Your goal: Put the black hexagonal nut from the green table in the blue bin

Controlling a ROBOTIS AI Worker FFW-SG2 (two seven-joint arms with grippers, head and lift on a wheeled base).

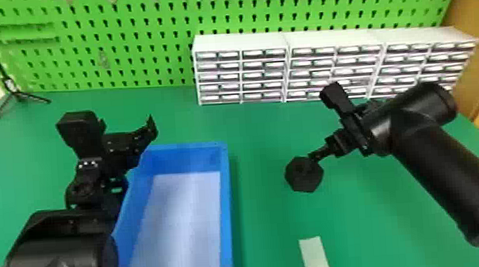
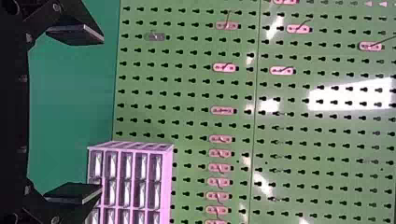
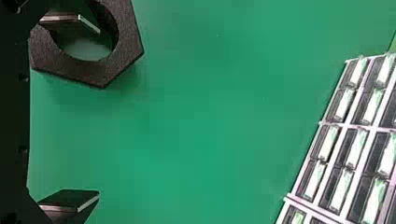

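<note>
Standing apart, the right gripper's [image 1: 341, 141] fingers have the black hexagonal nut [image 1: 304, 174] by one tip, contact unclear. Its hole faces the wrist camera, one corner pointing outward from the pincer, length and breadth about equal. The left gripper's [image 1: 127, 123] fingers are parted.

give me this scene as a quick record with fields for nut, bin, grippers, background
nut: black hexagonal nut, right of the bin, not in it
bin: blue bin, pale floor, on the green table
right gripper: open, one finger overlapping the nut's hole
left gripper: open, by the bin's far left corner
background: white drawer units, green pegboard
</note>
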